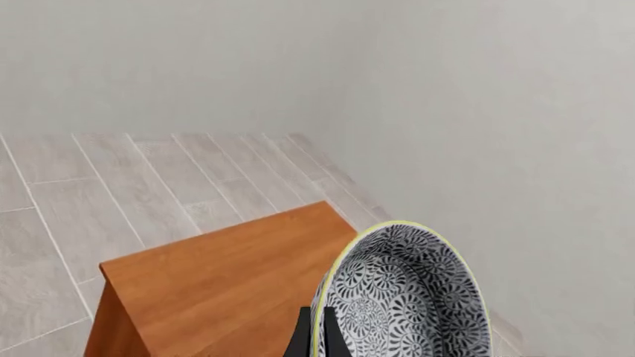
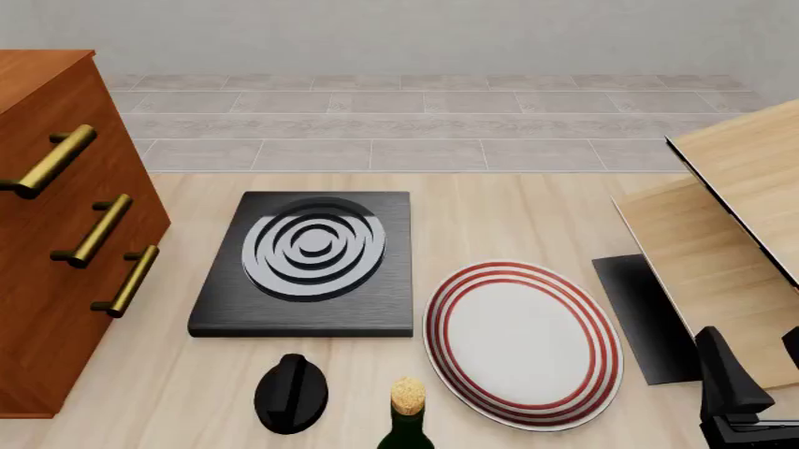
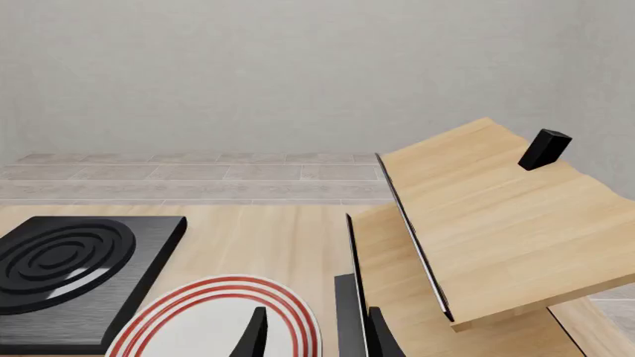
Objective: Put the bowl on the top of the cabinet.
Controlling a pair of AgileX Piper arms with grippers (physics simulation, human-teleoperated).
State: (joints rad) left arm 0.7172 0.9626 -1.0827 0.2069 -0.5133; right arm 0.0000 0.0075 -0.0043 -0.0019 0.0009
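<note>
The bowl (image 1: 407,297), black-and-white floral inside with a thin yellow rim, shows only in the left wrist view, tilted on edge above the cabinet's reddish-brown top (image 1: 218,282). My left gripper (image 1: 317,338) is shut on the bowl's rim, with one dark finger on each side of it. In the front view the cabinet (image 2: 50,187) stands at the far left with three brass handles; the bowl and the left arm are out of that view. My right gripper (image 2: 758,360) is open and empty at the front right, and it also shows in the right wrist view (image 3: 317,335).
A black hob with grey rings (image 2: 312,253) lies in the middle. A white plate with red rings (image 2: 522,341) lies to its right. A black rounded object (image 2: 291,393) and a corked bottle (image 2: 406,421) stand at the front. Pale wood panels (image 2: 736,215) and a black mat (image 2: 643,318) are on the right.
</note>
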